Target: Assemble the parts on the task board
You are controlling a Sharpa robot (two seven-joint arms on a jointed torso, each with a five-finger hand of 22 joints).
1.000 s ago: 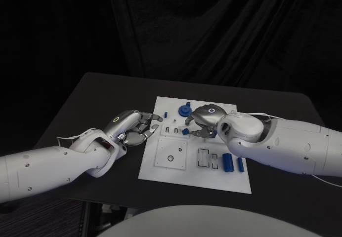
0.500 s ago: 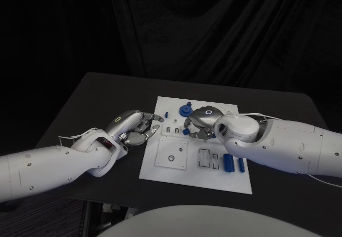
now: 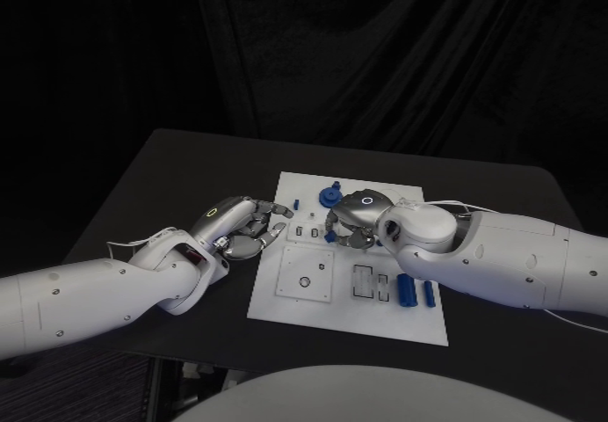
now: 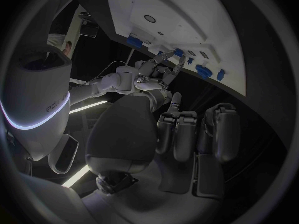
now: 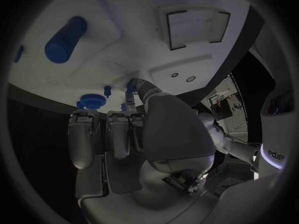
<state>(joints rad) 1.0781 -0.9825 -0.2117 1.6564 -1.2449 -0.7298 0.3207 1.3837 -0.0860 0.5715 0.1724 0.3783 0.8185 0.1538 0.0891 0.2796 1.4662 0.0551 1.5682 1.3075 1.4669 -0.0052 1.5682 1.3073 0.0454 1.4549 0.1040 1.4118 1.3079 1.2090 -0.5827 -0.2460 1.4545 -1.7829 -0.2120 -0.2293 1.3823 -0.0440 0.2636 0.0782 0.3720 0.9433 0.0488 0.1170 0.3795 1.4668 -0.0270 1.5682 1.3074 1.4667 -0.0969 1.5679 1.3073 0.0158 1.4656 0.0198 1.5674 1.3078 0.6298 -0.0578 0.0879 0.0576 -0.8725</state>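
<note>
The white task board (image 3: pixel 349 290) lies in the middle of the black surface (image 3: pixel 152 185). The right hand (image 3: pixel 356 214) sits over the far part of the board, and a small blue part (image 3: pixel 329 235) peeks out under its fingers. I cannot tell if the hand is holding that part or just touching it. A round blue part (image 3: pixel 332 193) stands just past this hand. 2 long blue parts (image 3: pixel 406 289) lie on the board beside the right arm. The left hand (image 3: pixel 243 230) waits just off the board's edge, fingers curled in, holding nothing.
</note>
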